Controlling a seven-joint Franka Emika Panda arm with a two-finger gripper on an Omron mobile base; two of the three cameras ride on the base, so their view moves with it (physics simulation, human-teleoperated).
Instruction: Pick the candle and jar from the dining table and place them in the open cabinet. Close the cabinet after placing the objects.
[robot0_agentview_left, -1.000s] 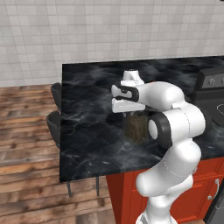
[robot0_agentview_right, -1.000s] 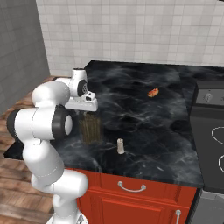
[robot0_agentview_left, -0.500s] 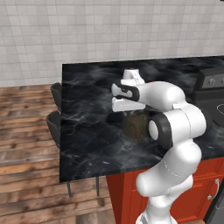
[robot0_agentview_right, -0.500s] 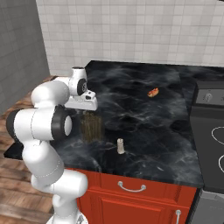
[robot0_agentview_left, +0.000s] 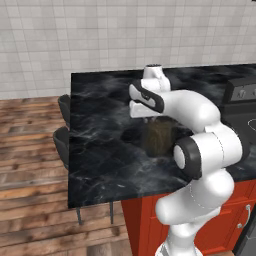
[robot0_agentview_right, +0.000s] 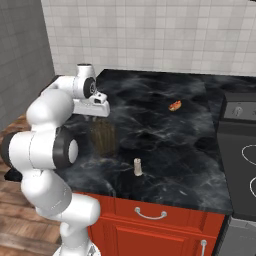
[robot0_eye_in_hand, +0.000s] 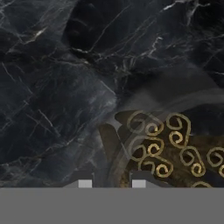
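I found the two-finger gripper (robot0_agentview_right: 100, 116) open above the large clear glass jar (robot0_agentview_right: 103, 136) of olive-brown contents; a straight, upright lift looked advisable.

Dining table (robot0_agentview_left: 100, 125) black w/ white veins; jar (robot0_agentview_right: 102, 136) olive-brown, prob. gold swirls; candle (robot0_agentview_right: 137, 167) pale beige.

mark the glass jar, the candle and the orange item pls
Clear glass jar with olive-brown contents (robot0_agentview_right: 103, 137): right base view, middle of its body.
Small pale stubby candle (robot0_agentview_right: 137, 167): right base view, its side.
Tiny orange item (robot0_agentview_right: 175, 105): right base view, its centre.
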